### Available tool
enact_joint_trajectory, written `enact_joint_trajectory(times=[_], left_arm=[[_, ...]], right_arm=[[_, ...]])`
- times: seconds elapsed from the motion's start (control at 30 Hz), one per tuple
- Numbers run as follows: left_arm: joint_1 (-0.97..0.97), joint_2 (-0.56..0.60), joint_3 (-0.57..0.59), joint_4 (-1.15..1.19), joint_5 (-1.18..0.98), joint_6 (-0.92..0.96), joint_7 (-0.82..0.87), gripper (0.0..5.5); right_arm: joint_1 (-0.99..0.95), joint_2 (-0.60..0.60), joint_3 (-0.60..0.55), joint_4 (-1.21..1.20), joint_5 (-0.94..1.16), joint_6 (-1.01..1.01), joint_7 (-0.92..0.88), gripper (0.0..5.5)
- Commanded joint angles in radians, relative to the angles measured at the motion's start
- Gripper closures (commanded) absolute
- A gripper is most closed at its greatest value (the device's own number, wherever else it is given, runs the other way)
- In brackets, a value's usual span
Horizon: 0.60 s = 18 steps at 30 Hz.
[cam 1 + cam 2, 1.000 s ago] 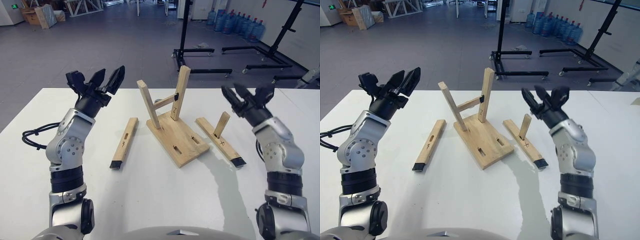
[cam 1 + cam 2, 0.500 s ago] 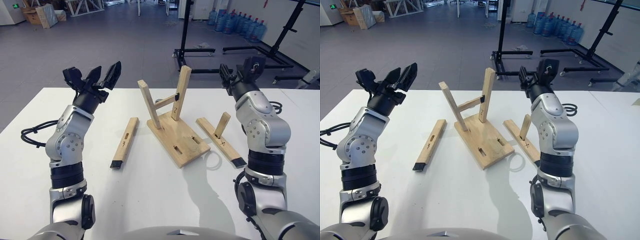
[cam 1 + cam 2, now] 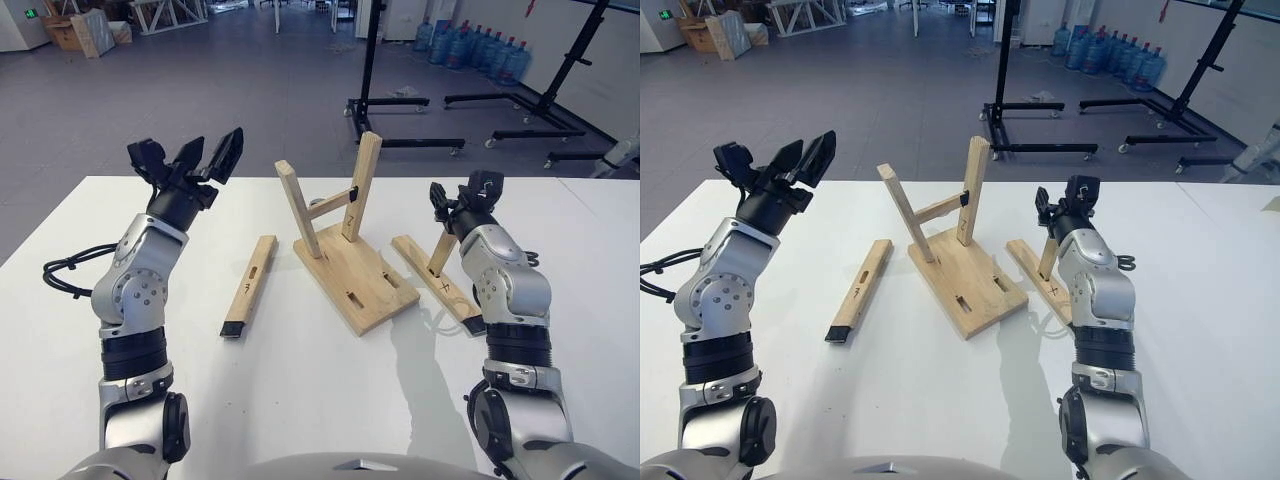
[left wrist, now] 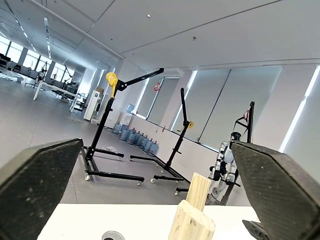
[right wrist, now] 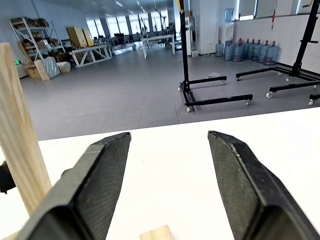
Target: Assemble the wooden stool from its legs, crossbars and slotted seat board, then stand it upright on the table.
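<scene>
Hovering above the upright crossbar of the loose leg.
Head views: seat board lies on the table, two legs socketed; right gripper hangs just over the crossbar, left gripper is raised, apart. Left wrist view: jaws spread wide. Right wrist view: jaws spread, loose leg's far end low between them (untouched). A skewed pinch could lever the crossbar from its leg.
</scene>
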Motion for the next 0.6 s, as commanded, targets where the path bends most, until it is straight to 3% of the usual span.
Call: enact_joint_trajectory(times=[0.03,0.23,0.33,0.43,0.47,0.6], left_arm=[[-0.004,0.0,-0.011,-0.006,0.011,0.002,0.0,0.1],[0.014,0.002,-0.002,-0.05,0.0,0.006,0.02,0.1],[0.054,0.02,0.002,-0.099,-0.013,0.034,0.019,0.1],[0.199,0.093,0.014,-0.215,-0.078,0.119,-0.049,0.1],[0.275,0.13,0.018,-0.262,-0.105,0.151,-0.093,0.1],[0.422,0.193,0.041,-0.337,-0.201,0.224,-0.168,0.1]], right_arm=[[-0.089,-0.01,-0.06,-0.05,0.063,0.079,-0.013,2.67],[-0.382,-0.19,-0.227,-0.18,0.247,0.303,-0.008,2.67],[-0.338,-0.365,-0.26,-0.227,0.282,0.401,0.099,2.67],[-0.061,-0.564,-0.3,-0.266,0.276,0.426,0.336,2.67],[0.119,-0.612,-0.326,-0.265,0.249,0.383,0.459,2.67],[0.568,-0.61,-0.362,-0.258,0.217,0.224,0.771,2.67]])
